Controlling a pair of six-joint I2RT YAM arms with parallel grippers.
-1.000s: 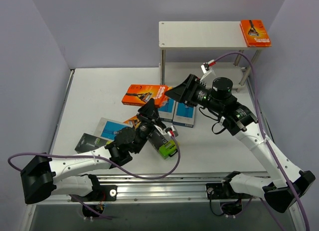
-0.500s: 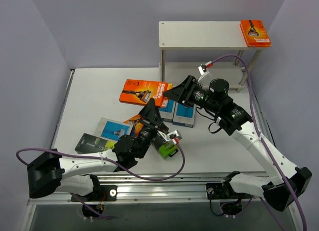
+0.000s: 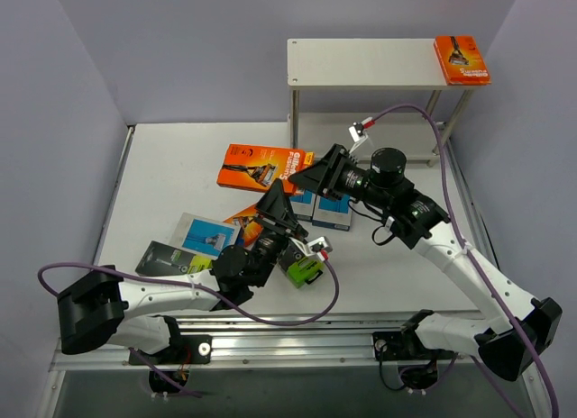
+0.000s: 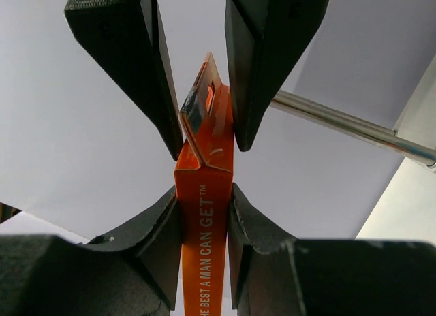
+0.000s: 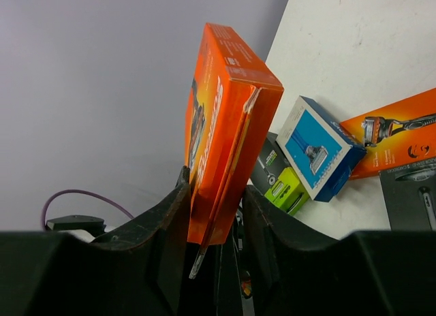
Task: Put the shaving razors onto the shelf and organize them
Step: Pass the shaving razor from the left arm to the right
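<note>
An orange razor pack point(image 3: 261, 166) hangs above the table, gripped by both arms. My left gripper point(image 3: 278, 195) is shut on its lower edge, and in the left wrist view the pack point(image 4: 204, 227) stands edge-on between my fingers. My right gripper point(image 3: 315, 173) is shut on the pack's right end, with its fingers point(image 5: 178, 207) on either side of the pack point(image 5: 221, 125). A second orange pack point(image 3: 462, 59) lies on the shelf point(image 3: 361, 62), on its top board at the right end. A third orange pack point(image 3: 242, 220) lies on the table, partly hidden under my left arm.
On the table lie three light blue packs point(image 3: 200, 231) point(image 3: 335, 211) point(image 3: 302, 204) and two black and lime-green packs point(image 3: 167, 258) point(image 3: 302, 269). The shelf's metal post point(image 3: 293, 116) stands close behind the held pack. Purple walls enclose the table on the left, back and right.
The held orange pack has shifted a little up and left. My right gripper has moved in and its jaws have closed onto the pack's end. My left grip has stayed the same.
</note>
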